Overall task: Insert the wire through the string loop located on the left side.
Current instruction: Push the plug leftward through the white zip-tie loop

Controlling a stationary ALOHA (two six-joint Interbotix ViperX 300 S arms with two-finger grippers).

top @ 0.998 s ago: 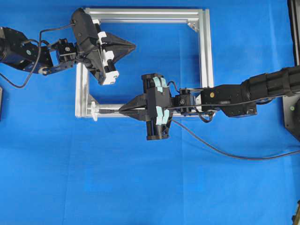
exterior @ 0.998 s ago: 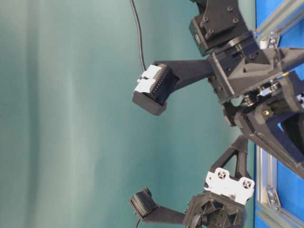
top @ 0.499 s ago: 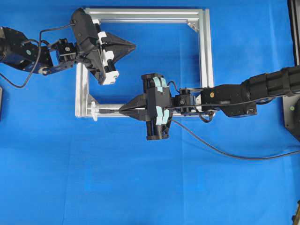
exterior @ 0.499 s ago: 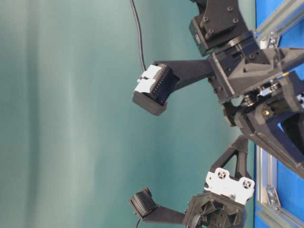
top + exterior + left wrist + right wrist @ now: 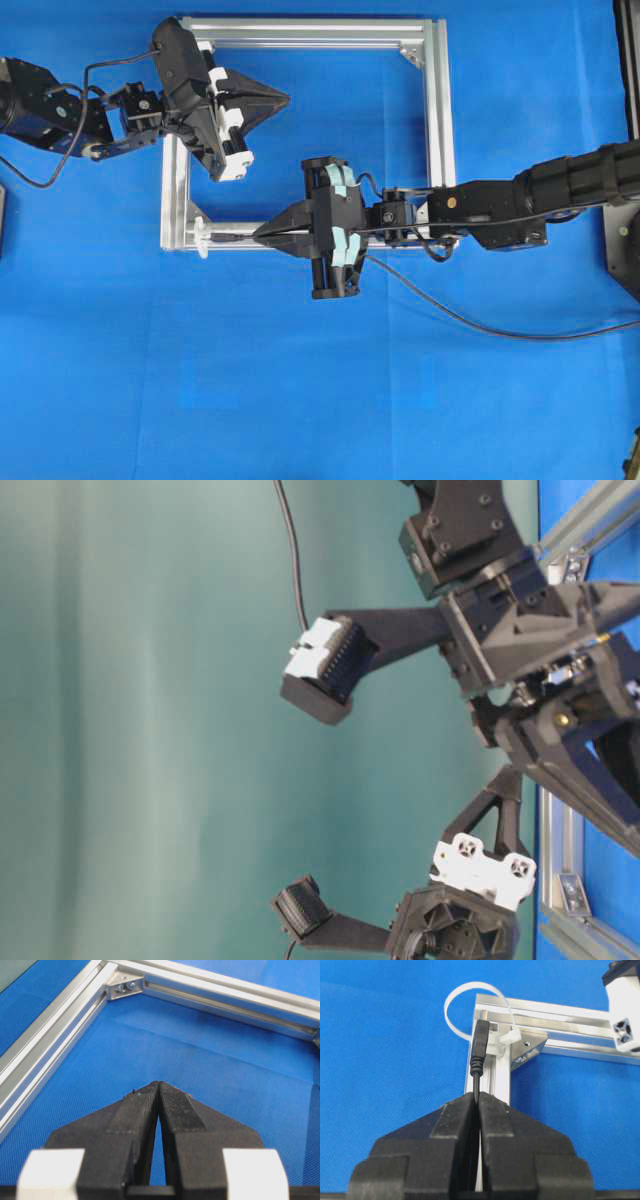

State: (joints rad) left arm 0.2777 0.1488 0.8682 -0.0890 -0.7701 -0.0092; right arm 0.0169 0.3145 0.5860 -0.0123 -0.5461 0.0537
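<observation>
My right pincer [image 5: 476, 1097] pinches the wire [image 5: 479, 1045], its plug tip over the frame [image 5: 560, 1015] corner, seemingly just short of the string loop [image 5: 465, 997]. My left pincer [image 5: 158, 1087] is pressed together, empty, above the blue tabletop [image 5: 210, 1060].

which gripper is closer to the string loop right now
Right. The right gripper sits just right of the string loop in the overhead view, holding the wire with its plug at the loop. The left gripper, shut and empty, is up inside the frame.

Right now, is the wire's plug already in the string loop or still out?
Out: in the right wrist view the plug points at the string loop, its tip not through.
</observation>
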